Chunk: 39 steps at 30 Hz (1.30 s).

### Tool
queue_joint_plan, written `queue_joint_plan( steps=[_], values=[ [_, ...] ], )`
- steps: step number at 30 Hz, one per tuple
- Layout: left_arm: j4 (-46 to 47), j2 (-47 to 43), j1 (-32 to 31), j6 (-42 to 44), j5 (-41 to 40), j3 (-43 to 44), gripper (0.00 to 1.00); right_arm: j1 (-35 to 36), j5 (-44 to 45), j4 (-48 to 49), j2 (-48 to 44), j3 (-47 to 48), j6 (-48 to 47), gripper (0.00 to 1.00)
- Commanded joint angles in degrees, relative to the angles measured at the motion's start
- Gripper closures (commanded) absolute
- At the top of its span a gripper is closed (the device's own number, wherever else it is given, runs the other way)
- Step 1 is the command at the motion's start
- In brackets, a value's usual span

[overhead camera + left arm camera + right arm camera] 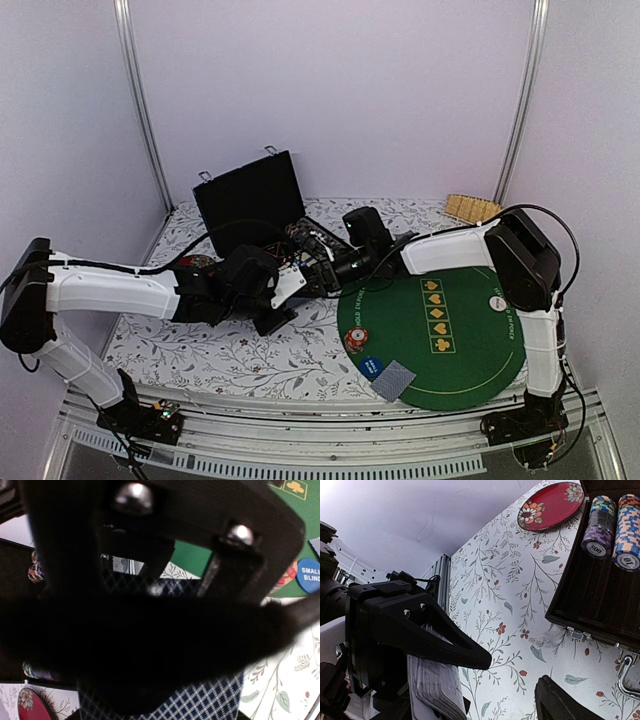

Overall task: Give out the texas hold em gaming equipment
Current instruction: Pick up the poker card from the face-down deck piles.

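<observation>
My left gripper (280, 305) is shut on a deck of cards (210, 700) with blue-and-white diamond backs. The right wrist view shows the deck's edge (435, 687) under a black left finger (420, 630). My right gripper (318, 268) is just to the right of the left one. It is open, and its one visible finger (565, 705) is apart from the deck. On the green poker mat (470, 330) lie a striped chip (357, 340), a blue "small blind" disc (372, 366) and a face-down card (393, 380). Chip stacks (615, 527) stand in the black case (250, 205).
A round dark-red dish (550, 505) lies on the floral cloth beside the case. A wooden rack (472, 208) stands at the back right. The two arms crowd together over the table's middle, just left of the mat.
</observation>
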Motion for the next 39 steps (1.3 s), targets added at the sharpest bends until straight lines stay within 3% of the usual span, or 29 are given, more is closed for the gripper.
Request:
queue_joint_plan(
  steps=[1,9,30,39],
  values=[
    [1.4,0.4,0.6,0.3,0.6,1.5,0.50,0.1,6.0,-5.0,-1.1,1.1,-4.1,0.29],
    [1.3,0.2,0.8,0.2,0.6,1.0,0.51,-1.3,10.4,-7.6,-5.7,-0.4,-5.9,0.39],
    [1.0,0.2,0.9,0.4,0.0,0.9,0.51,-2.9,14.8,-20.0,-9.6,1.9,-12.7,0.46],
    [1.1,0.7,0.9,0.4,0.3,1.2,0.51,-2.1,3.8,-15.2,-10.1,1.4,-12.8,0.41]
  ],
)
